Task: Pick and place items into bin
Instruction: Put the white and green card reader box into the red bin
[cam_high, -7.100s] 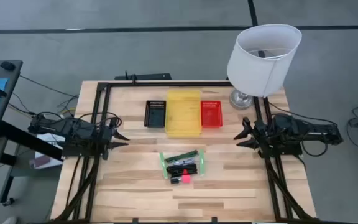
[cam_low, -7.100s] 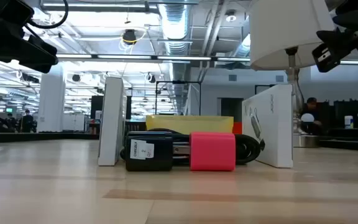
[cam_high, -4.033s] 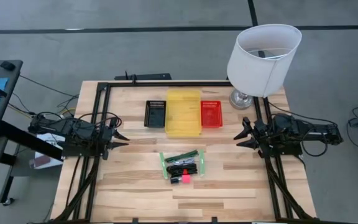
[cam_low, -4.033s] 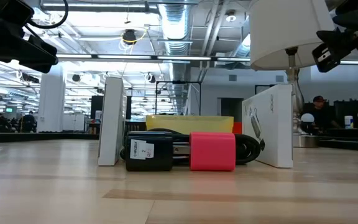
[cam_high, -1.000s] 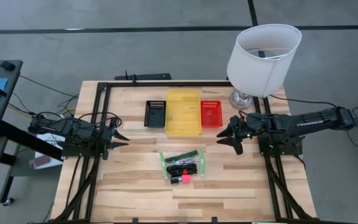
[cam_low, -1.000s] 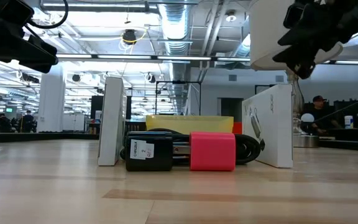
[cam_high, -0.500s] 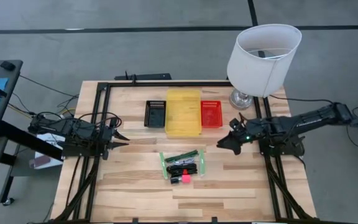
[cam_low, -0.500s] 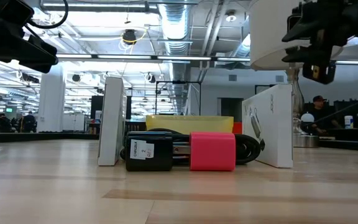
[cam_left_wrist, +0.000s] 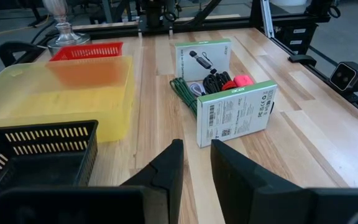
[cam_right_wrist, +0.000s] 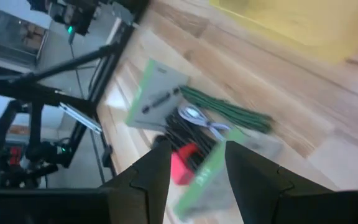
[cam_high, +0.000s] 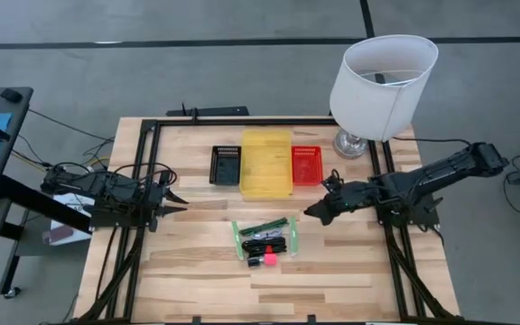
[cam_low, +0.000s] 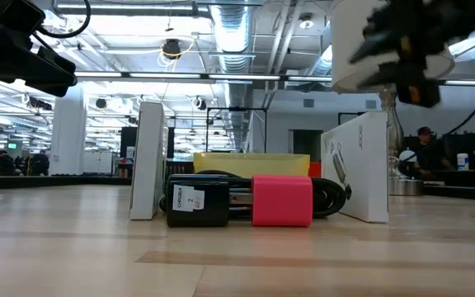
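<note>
The items stand in a cluster at the table's middle. Two white packets with green edges, one [cam_left_wrist: 236, 118] and the other [cam_left_wrist: 202, 59], stand on edge. Between them lie a black cord [cam_left_wrist: 216, 81], a pink-red block [cam_high: 266, 259] and a thin green stick [cam_high: 264, 227]. The yellow tray [cam_high: 267, 162] sits on the table beyond them. My right gripper [cam_high: 312, 212] hangs open above the table, just right of the cluster, with nothing between its fingers. My left gripper [cam_high: 176, 200] waits open at the table's left side.
A black basket [cam_high: 226, 165] stands left of the yellow tray and a red basket [cam_high: 306, 165] right of it. A white-shaded lamp [cam_high: 382, 81] stands at the far right corner. Bare wood lies near the front edge.
My right gripper has moved toward the table's left and slightly nearer, closing on the cluster of items. It has rolled about its own pointing line on the way. The items have not moved.
</note>
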Robot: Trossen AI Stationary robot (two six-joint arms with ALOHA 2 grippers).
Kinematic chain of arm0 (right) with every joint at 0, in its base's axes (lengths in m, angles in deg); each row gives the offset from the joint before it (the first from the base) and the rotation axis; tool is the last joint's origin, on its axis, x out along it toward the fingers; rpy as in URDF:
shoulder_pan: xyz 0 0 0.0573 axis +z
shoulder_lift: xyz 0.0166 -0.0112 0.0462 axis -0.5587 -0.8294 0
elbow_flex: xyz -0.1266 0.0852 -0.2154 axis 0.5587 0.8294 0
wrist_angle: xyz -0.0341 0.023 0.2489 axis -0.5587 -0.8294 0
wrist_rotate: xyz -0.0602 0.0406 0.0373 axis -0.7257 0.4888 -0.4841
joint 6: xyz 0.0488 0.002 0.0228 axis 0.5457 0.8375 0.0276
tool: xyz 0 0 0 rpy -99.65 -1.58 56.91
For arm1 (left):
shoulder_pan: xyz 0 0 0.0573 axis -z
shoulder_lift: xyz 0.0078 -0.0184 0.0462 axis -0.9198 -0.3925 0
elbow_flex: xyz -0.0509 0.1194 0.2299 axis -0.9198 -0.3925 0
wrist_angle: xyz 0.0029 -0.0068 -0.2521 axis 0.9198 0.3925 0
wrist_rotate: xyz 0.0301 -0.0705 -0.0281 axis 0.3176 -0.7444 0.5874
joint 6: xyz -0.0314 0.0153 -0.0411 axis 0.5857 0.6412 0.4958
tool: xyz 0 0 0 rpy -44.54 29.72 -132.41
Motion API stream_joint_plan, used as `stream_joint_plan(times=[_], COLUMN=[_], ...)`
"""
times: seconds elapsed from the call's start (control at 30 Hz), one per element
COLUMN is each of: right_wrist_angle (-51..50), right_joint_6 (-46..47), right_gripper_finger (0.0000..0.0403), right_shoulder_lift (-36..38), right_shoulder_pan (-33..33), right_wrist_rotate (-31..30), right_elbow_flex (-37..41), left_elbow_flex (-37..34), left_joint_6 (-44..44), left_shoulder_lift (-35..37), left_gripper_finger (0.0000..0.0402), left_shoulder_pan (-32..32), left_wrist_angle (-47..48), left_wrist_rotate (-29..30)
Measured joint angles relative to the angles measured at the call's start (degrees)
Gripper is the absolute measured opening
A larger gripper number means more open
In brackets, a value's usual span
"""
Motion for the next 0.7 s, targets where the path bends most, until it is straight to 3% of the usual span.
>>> stream_joint_plan(times=[0.37,0.7], right_wrist_angle=[-31.5,-38.9], right_joint_6=[4.7,10.1], right_gripper_finger=[0.0141,0.0141], right_shoulder_lift=[-15.1,-26.9], right_shoulder_pan=[0.1,0.2], right_wrist_rotate=[-1.5,2.6], right_elbow_flex=[-24.1,-35.7], left_elbow_flex=[0.0,0.0], left_joint_6=[0.0,0.0], left_shoulder_lift=[0.0,0.0], left_gripper_finger=[0.0073,0.0073], left_shoulder_pan=[0.0,0.0], left_wrist_angle=[0.0,0.0], left_wrist_rotate=[0.0,0.0])
